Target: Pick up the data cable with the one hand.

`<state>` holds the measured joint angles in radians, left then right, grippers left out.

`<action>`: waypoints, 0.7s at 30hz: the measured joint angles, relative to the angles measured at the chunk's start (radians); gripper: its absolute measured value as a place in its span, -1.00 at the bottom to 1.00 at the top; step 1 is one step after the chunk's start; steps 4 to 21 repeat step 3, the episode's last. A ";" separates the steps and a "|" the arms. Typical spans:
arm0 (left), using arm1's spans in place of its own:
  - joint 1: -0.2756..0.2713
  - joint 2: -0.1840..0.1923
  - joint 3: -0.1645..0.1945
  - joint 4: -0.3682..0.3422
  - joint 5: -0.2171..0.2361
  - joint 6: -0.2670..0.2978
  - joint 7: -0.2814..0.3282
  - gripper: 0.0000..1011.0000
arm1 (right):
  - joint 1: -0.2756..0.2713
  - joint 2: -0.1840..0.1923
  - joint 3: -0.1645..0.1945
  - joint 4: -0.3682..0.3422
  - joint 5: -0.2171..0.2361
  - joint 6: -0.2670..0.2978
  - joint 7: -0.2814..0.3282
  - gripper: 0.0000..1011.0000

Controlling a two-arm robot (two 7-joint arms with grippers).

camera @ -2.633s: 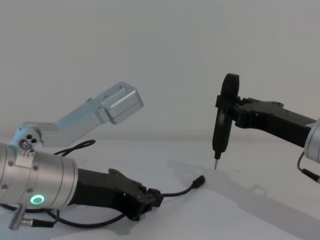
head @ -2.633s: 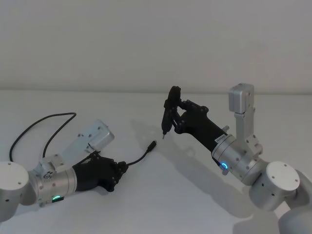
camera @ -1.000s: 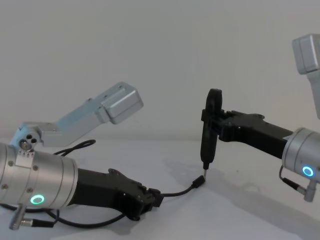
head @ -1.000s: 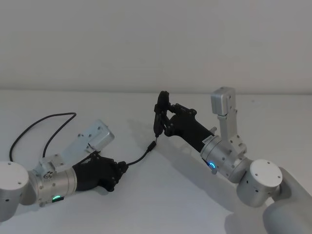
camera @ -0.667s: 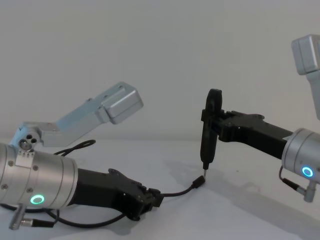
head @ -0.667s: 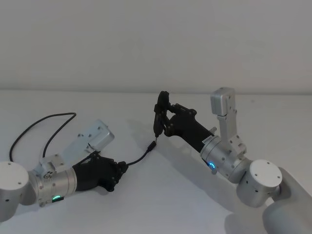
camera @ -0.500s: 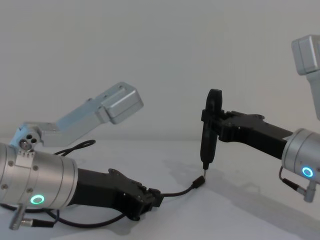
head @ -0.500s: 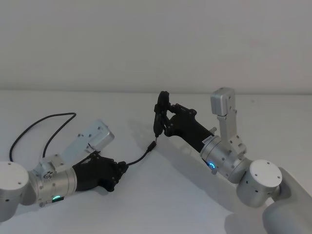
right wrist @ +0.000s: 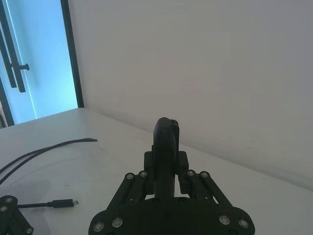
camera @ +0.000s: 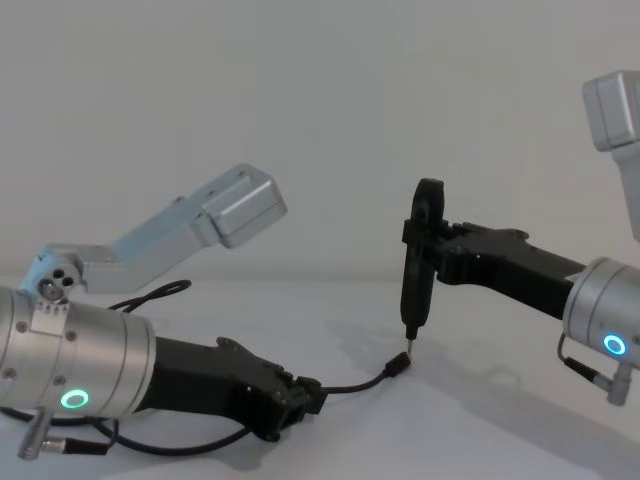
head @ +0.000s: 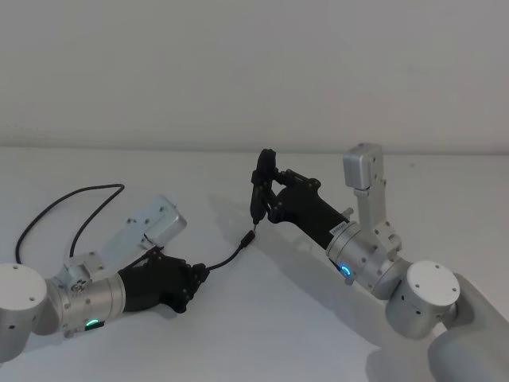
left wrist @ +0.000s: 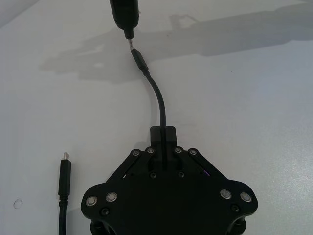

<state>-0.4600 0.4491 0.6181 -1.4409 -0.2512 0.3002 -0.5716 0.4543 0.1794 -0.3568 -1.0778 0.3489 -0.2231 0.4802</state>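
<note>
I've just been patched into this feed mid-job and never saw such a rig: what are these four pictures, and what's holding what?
It is a two-armed robot working on a white table. Two pictures look down from its head and across from its chest; the other two sit on each wrist.

The left pincer, on the arm with the green ring, is shut on the black data cable, whose free end curves forward to a small plug on the table.

The right pincer is shut on an upright black pen-shaped tool. Its thin tip is right at that plug; contact cannot be judged.

A second plug end lies on the table beside the left pincer.
</note>
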 joint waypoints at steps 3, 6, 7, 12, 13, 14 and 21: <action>0.000 0.000 0.000 0.000 0.000 0.000 0.000 -0.92 | 0.000 0.000 0.000 0.000 0.000 0.000 0.000 -0.46; 0.000 0.000 0.000 0.000 0.000 0.000 0.000 -0.92 | 0.000 0.000 0.000 0.000 0.000 0.000 0.000 -0.46; 0.000 0.000 0.000 0.000 0.000 0.000 0.000 -0.92 | 0.000 0.000 0.000 0.000 0.000 0.000 0.000 -0.46; 0.000 0.000 0.000 0.000 0.000 0.000 0.000 -0.92 | 0.000 0.000 0.000 0.000 0.000 0.000 0.000 -0.46; 0.000 0.000 0.000 0.000 0.000 0.000 0.000 -0.92 | 0.000 0.000 0.000 0.000 0.000 0.000 0.000 -0.46; 0.000 0.000 0.000 0.000 0.000 0.000 0.000 -0.92 | 0.000 0.000 0.000 0.000 0.000 0.000 0.000 -0.46; 0.000 0.000 0.000 0.000 0.000 0.000 0.000 -0.92 | 0.000 0.000 0.000 0.000 0.000 0.000 0.000 -0.46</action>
